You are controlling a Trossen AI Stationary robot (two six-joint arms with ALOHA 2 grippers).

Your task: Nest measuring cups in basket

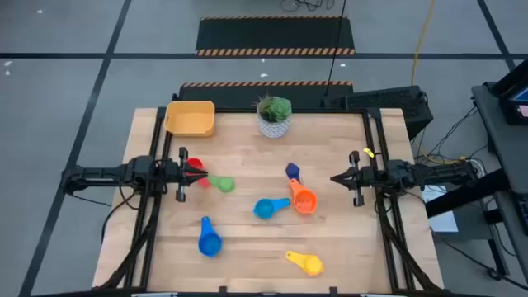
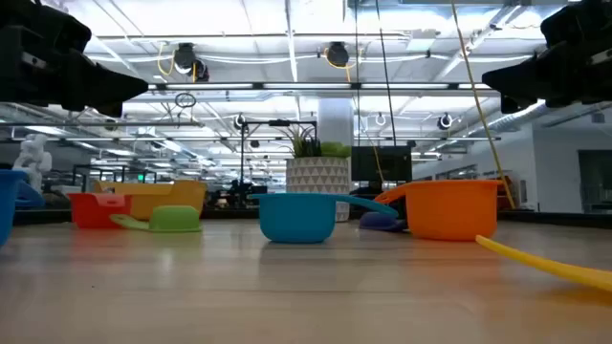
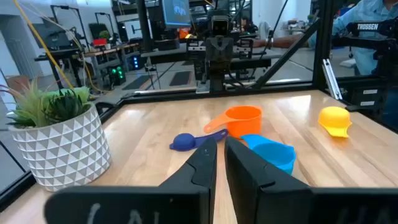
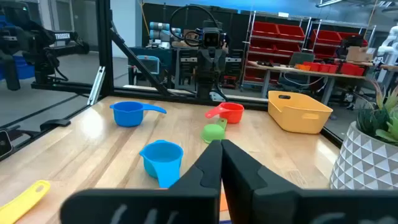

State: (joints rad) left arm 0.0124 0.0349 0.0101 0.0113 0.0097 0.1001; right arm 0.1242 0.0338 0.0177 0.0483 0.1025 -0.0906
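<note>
Wooden table [image 1: 247,256] holds seven loose measuring cups [image 1: 264,208]; basket [image 1: 190,118] at eleven o'clock sits empty; left gripper [image 1: 196,172] nearly together, right gripper [image 1: 337,177] pinched together, both holding nothing; all nesting left.

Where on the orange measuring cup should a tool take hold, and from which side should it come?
Probably grip the orange measuring cup on its bowl rim, coming from above: it stands upright, mouth open. Its short handle points toward the small dark blue cup, lying close there, so the bowl's other side is freer.
</note>
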